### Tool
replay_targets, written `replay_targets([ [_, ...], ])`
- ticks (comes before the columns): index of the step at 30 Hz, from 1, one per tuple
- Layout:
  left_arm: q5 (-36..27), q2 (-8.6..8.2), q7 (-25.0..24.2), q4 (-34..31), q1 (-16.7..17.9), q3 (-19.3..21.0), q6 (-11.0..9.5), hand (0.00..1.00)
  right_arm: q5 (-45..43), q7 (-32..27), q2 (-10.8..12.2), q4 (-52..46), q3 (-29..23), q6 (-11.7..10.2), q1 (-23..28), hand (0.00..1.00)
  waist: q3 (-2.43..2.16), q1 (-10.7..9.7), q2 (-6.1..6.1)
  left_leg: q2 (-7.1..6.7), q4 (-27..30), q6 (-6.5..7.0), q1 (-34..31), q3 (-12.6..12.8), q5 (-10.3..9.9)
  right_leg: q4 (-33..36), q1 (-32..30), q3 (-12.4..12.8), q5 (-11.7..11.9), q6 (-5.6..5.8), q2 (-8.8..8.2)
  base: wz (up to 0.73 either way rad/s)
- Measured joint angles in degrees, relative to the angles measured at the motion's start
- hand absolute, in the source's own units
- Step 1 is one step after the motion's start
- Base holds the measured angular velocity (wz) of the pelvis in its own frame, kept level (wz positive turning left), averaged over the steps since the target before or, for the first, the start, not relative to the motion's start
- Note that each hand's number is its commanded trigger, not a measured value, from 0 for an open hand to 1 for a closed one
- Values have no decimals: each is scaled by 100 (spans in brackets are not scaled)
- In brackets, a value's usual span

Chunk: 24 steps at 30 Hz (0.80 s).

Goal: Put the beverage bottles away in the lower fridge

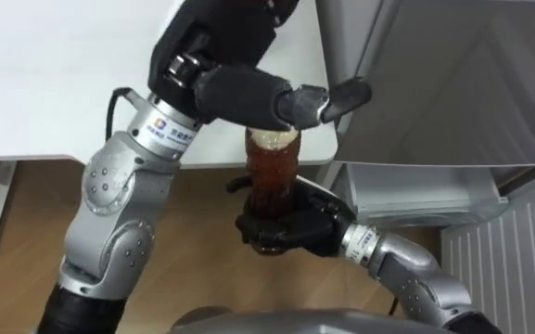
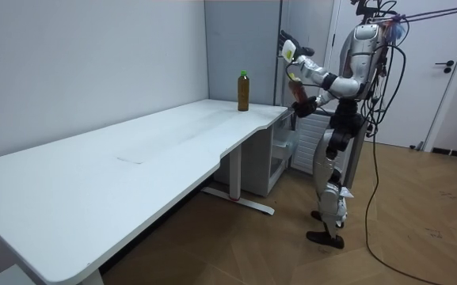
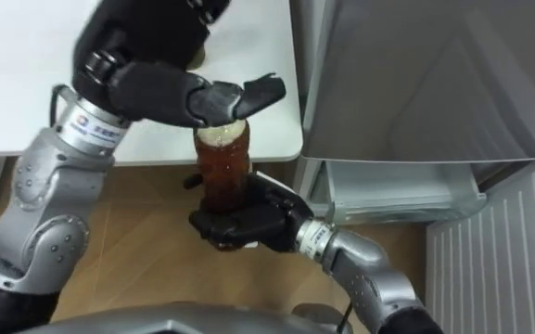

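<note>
A bottle of brown drink [image 1: 272,172] with a yellow cap stands upright in front of my chest. My right hand [image 1: 290,227] is shut round its lower half from below. My left hand [image 1: 248,93] lies across the cap, fingers out of view at the top and thumb stretched out right towards the fridge, so it is open. A second brown bottle [image 2: 242,91] with a green cap stands on the far corner of the white table [image 2: 133,158]. The room view has me standing upright at the table's end, beside the fridge.
The grey fridge [image 1: 452,83] rises at the right. Its lower compartment [image 1: 415,199] is open, with the ribbed white door [image 1: 508,269] swung out at the lower right. The table's corner [image 1: 313,148] lies just behind the held bottle. Wooden floor is below.
</note>
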Motion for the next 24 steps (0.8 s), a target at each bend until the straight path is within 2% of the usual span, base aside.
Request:
replay_targets([
  [3,15,-6,60,-283,0,496,-12,0,-76,74,-22,-77,-119,-2,217,100,-4,66,19,-5,-36,0,33,0,-1,-63,80,-5,0,0,12,0],
  [6,15,-34,209,-657,-33,1008,-225,0,-256,212,-4,-86,-377,-2,343,100,-10,173,46,-8,-49,0,32,-2,-1,-65,84,-44,0,0,6,0],
  [8,18,-38,323,-892,-35,1348,-357,0,-399,273,8,-87,-585,-3,433,100,-10,316,72,-8,-51,0,30,-17,-1,-70,86,-61,0,0,13,4],
  [11,25,-42,486,-992,-37,1590,-464,0,-657,299,17,-87,-745,-3,500,100,-11,393,117,-23,-50,0,66,-109,-1,-101,164,-139,0,0,2,14],
  [13,39,-44,757,-1051,-37,1810,-555,0,-687,299,55,-87,-817,-15,634,100,-31,551,162,-24,-45,-1,168,-142,-1,-175,282,-149,-1,1,-10,10],
  [14,77,-48,932,-1092,-36,1917,-664,0,-691,299,78,-87,-871,-29,689,100,-38,609,192,-24,-54,-2,226,-169,0,-172,320,-150,-1,2,-10,11],
  [15,153,-51,1013,-1093,-35,2005,-722,0,-697,299,85,-91,-897,-37,714,100,-34,657,214,-24,-58,-2,234,-173,0,-173,332,-150,-1,2,-5,7],
  [17,497,-90,1179,-1091,-34,2419,-844,0,-730,305,92,-115,-1007,-71,768,100,-49,733,254,-38,-101,-4,246,-207,2,-197,378,-211,-4,7,5,7],
  [19,805,-137,1544,-1083,-1,2926,-984,0,-903,316,162,-207,-1272,-149,937,100,-54,855,263,-66,-156,-13,340,-283,13,-274,500,-290,-7,11,-4,12],
  [21,884,-137,1820,-1076,1,3336,-1022,0,-909,319,162,-282,-1350,-151,1063,100,-51,1009,262,-55,-193,-17,419,-283,14,-276,569,-302,-8,13,-19,2],
  [22,985,-137,2080,-1068,3,3615,-1033,0,-923,324,182,-287,-1378,-151,1126,100,-61,1099,253,-54,-195,-18,442,-305,14,-275,589,-314,-10,16,-19,9],
  [23,1056,-137,2354,-1015,25,3837,-1122,0,-937,323,183,-286,-1380,-151,1143,100,-46,1155,272,-58,-188,-18,431,-340,14,-275,580,-358,-10,17,-19,13],
  [24,1113,-137,2504,-958,30,3931,-1168,0,-938,322,182,-287,-1379,-150,1148,100,-51,1172,261,-64,-180,-18,419,-360,14,-273,571,-383,-11,18,-16,16],
])
